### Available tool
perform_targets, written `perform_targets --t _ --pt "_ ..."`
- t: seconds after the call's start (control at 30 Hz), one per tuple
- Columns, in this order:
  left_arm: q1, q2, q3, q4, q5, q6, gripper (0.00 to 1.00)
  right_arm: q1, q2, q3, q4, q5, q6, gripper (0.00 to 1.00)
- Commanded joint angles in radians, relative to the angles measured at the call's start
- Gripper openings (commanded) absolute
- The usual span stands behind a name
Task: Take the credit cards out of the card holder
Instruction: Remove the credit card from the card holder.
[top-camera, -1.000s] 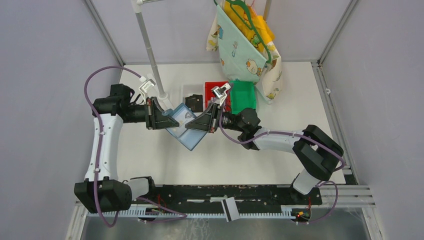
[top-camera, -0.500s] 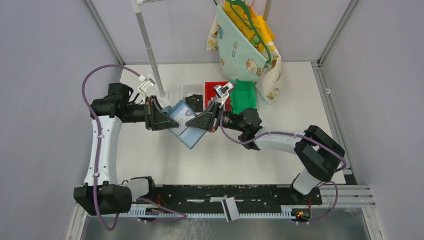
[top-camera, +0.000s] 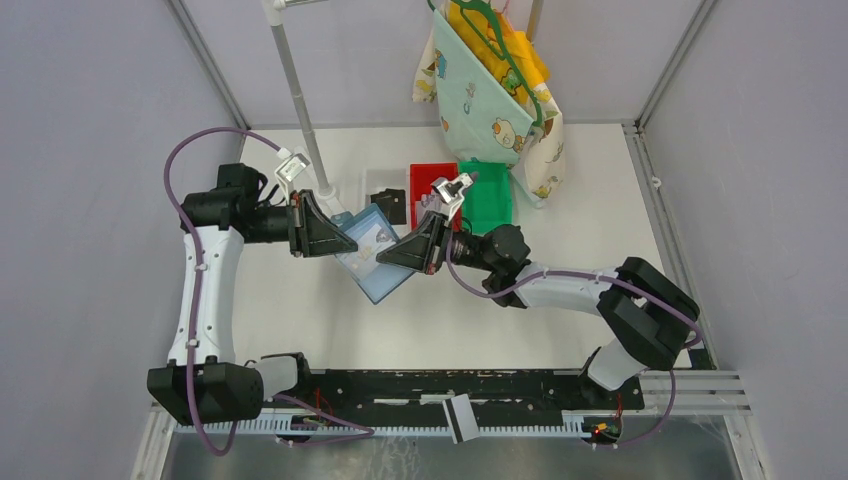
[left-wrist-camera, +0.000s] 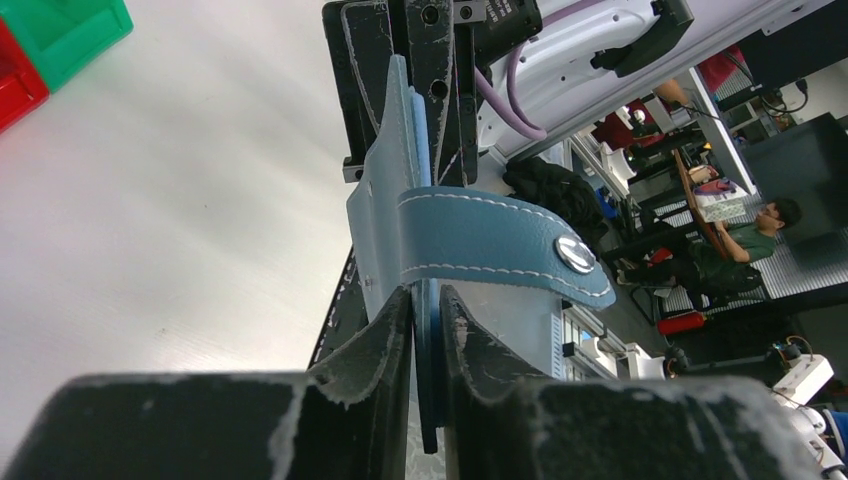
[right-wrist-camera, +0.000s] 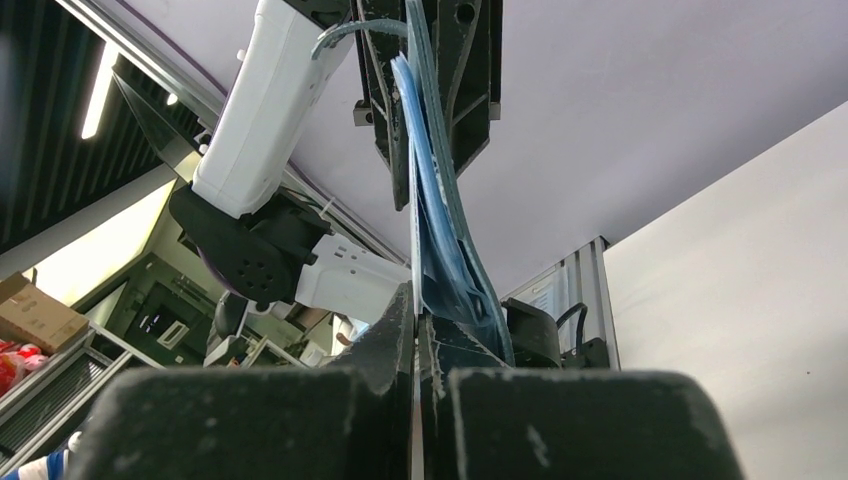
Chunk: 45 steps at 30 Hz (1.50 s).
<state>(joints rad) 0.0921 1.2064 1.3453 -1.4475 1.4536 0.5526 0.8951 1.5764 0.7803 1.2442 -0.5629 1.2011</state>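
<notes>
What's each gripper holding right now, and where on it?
Both hold the card holder, spread open in the air between them. The left gripper clamps its left edge and the right gripper clamps the opposite edge.

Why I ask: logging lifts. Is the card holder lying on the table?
No, the left end effector and right end effector hold the card holder aloft.

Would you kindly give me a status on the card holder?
Left gripper, right gripper: jaws shut on card holder, opposite sides. One credit card showing inside. Nothing obstructing.
</notes>
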Motion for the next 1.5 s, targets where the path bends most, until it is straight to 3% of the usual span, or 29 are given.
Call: perform_targets --t 0.0,0.23,0.43,0.53,0.67,0.9,1.47 --pt "0.007 -0.005 0.048 -0.017 0.080 0.036 0.20 0.010 -0.029 -0.010 0.089 -0.001 -0.013 0.00" --pt "0.014 -0.015 0.058 -0.017 0.063 0.043 0.07 0.014 -0.026 -0.016 0.094 -0.005 -0.014 0.01" --pt "0.024 -0.018 0.060 -0.018 0.075 0.040 0.02 0.017 -0.020 -0.030 0.143 0.026 0.023 0.31" --pt "0.024 -0.020 0.059 -0.017 0.082 0.037 0.02 0.020 0.000 -0.028 0.212 0.062 0.061 0.35" --pt "0.024 -0.022 0.060 -0.017 0.083 0.028 0.02 0.023 0.036 -0.016 0.302 0.093 0.118 0.28" --pt "0.026 -0.021 0.068 -0.017 0.092 0.016 0.02 0.025 0.034 -0.049 0.357 0.108 0.123 0.01" --pt "0.037 -0.002 0.142 -0.017 0.093 0.010 0.02 0.025 -0.071 -0.146 0.182 0.052 0.000 0.00"
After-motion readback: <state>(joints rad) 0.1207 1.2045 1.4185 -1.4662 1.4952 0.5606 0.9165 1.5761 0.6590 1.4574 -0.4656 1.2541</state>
